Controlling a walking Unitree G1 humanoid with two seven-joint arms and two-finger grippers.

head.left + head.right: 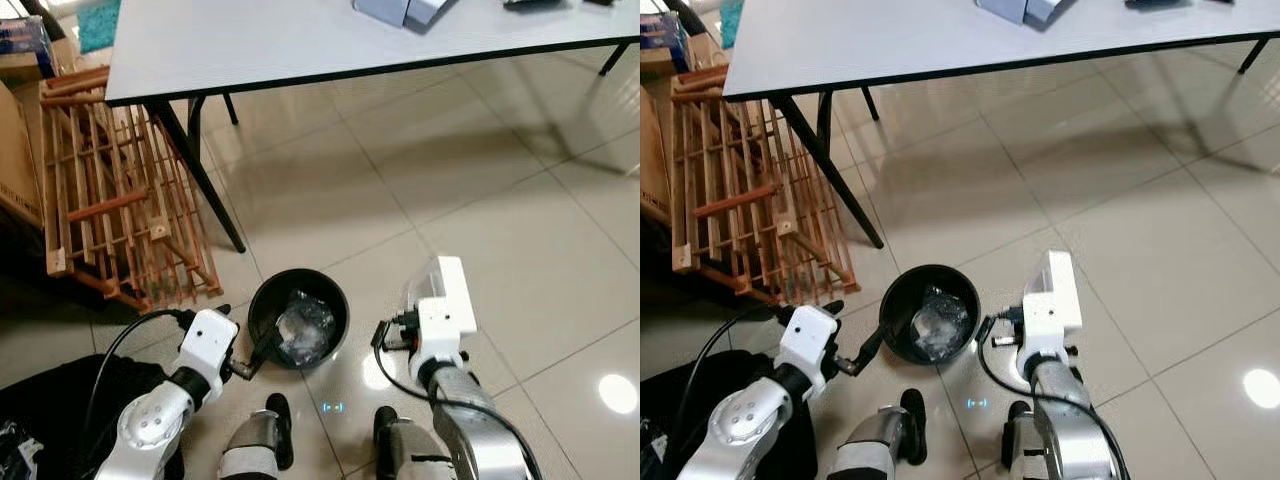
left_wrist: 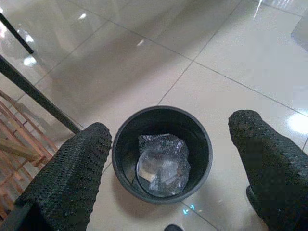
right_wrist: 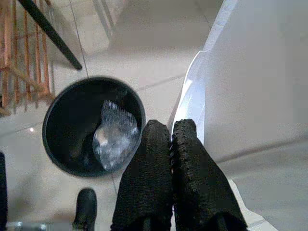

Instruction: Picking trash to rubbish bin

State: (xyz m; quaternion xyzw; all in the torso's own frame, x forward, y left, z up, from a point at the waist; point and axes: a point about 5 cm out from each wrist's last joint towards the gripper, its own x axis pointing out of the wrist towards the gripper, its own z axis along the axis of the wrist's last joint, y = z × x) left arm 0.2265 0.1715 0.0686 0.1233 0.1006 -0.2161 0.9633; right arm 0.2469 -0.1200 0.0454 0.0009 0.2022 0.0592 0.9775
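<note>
1. A round black bin (image 1: 298, 318) stands on the glossy tiled floor (image 1: 480, 220), just in front of the robot's feet (image 1: 278, 428) and near the black leg of a grey worktop (image 1: 300, 40).
2. Inside the bin lies a crumpled piece of clear, silvery plastic trash (image 2: 163, 163), resting on the bottom against the inner wall.
3. The left end effector (image 2: 168, 159) hangs above the bin with its two black fingers (image 2: 72, 173) spread wide apart and nothing between them; the left wrist view looks straight down between them into the bin.
4. From the head views the left end effector's tip sits at the bin's near-left rim.
5. The right end effector (image 3: 172, 137) is to the right of the bin, its fingers (image 3: 144, 178) pressed together.
6. A large white package with a clear plastic (image 3: 192, 96) part rises from between those closed fingertips, so the right end effector appears to pinch it; from the head views a translucent piece (image 1: 425, 280) shows beside the white wrist housing.
7. A wooden slatted rack (image 1: 110, 190) leans on the floor to the left of the bin, beside the worktop leg.
8. Boxes (image 1: 405, 10) sit on the worktop at its far edge.
9. A dark bag (image 1: 60, 400) lies on the floor by the left arm.
</note>
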